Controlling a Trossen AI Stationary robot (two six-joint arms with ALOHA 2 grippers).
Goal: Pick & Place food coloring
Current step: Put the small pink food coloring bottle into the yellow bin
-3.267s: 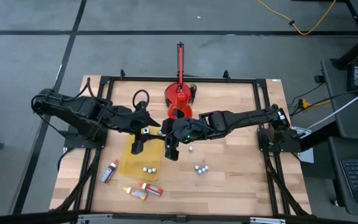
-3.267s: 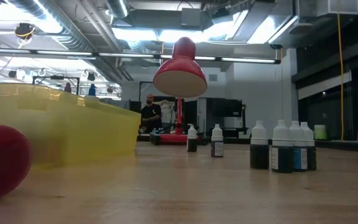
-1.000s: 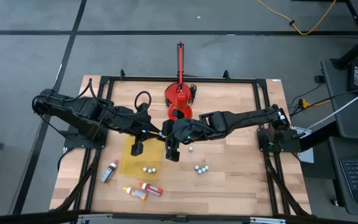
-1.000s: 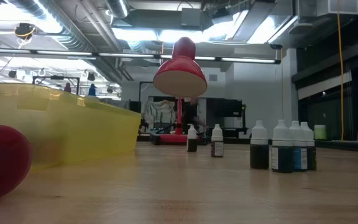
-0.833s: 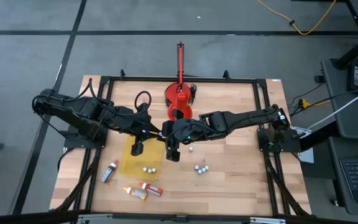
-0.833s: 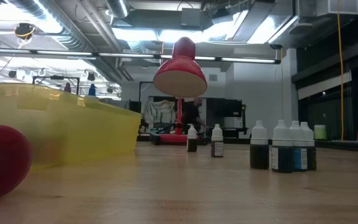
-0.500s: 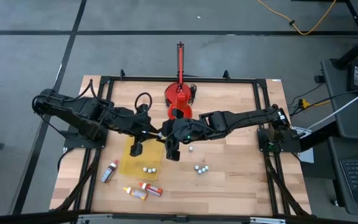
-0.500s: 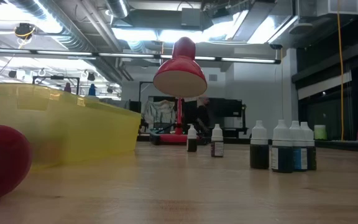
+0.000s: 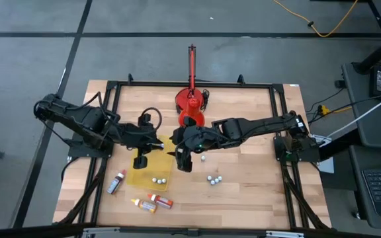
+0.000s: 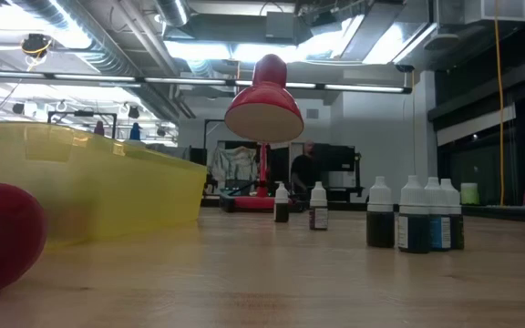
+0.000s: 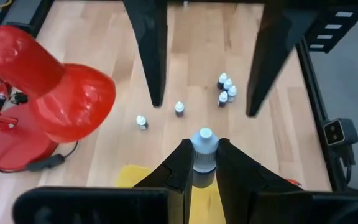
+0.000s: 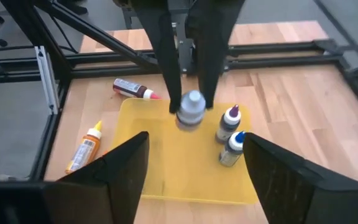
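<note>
A: Start with the jaws. What has the left gripper [image 11: 204, 148] got?

B: Its jaws are clamped on a small food coloring bottle [image 11: 204, 138], held upright just under the pale cap. The fingers hide the body, so I cannot tell its colour.

A: Where is that bottle?

B: In the air above the yellow tray [image 12: 143, 182], not touching it.

A: And the right gripper [image 12: 196, 138]?

B: Its jaws stand wide apart and hold nothing. It faces the left one, with the held bottle just beyond its fingertips.

A: What is inside the tray?

B: Two standing bottles [image 12: 231, 135], dark with pale caps, side by side near one edge, and three small ones.

A: And outside it?

B: An orange-yellow bottle [image 12: 84, 147] and a dark red bottle [image 12: 131, 89] lie on their sides on the wooden table [image 9: 256, 192] beside the tray. From above, another red bottle [image 9: 159, 199] lies near the orange one.

A: Further out?

B: A cluster of four upright bottles [image 9: 212, 178] stands on the bare wood past the tray's right side, and single bottles [image 11: 179, 108] stand apart from it.

A: Behind those?

B: A red lamp [image 9: 190, 106] sits on the table's far side.

A: Beyond the table?

B: A person [image 10: 305, 169] is in the room behind.
</note>
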